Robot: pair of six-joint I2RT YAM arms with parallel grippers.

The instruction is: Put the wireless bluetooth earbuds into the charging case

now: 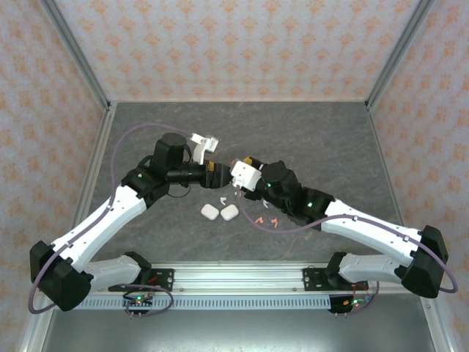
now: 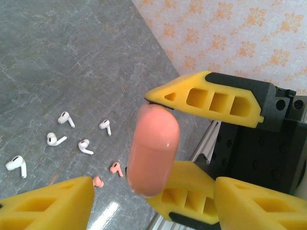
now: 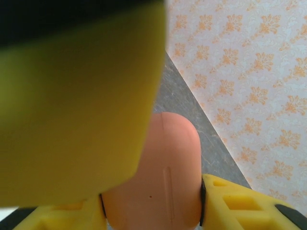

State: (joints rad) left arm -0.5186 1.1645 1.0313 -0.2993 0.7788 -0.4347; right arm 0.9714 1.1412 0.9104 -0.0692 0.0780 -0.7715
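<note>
Right claw (image 3: 153,211) is clamped on the coral charging case (image 3: 163,163), a yellow finger on each side. Facing it, the left claw (image 2: 154,203) stands with its fingers apart, flanking the case's end with a gap showing. Below both claws, white earbuds (image 2: 65,118) and two coral earbuds (image 2: 115,167) lie scattered on the grey table (image 2: 57,57), with two white cases (image 1: 210,212) beside them.

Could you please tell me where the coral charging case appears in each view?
Left wrist: the coral charging case is at centre.
Right wrist: the case, bottom centre, close up.
Top external: too small to make out, near picture centre.
Shared landmark: the yellow fingers of the right gripper clamping it.
</note>
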